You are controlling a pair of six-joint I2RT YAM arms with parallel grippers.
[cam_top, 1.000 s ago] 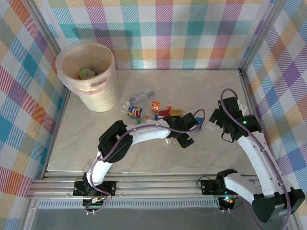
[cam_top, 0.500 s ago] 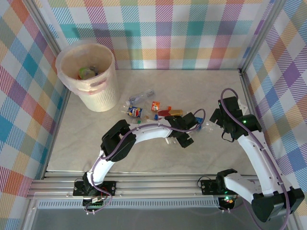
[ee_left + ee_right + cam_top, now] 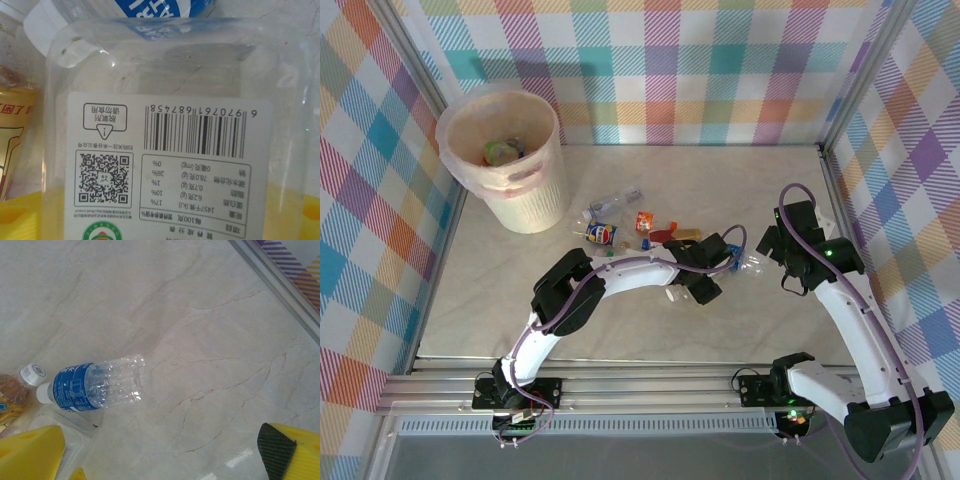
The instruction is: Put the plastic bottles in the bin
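Marble counter (image 3: pixel 490 290), checked walls. Bin (image 3: pixel 545 200) at upper left has some bottles (image 3: pixel 503 152) inside; many more lie loose mid-frame, so it's early going. Left hand (image 3: pixel 703 280) presses close on a clear bottle (image 3: pixel 170 125); gripped or not, I cannot tell. Right hand (image 3: pixel 772 248) gapes wide, empty.

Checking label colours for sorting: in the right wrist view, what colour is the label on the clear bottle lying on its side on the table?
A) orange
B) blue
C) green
B: the clear bottle lying on the marble table has a blue label wrapped around its neck end.
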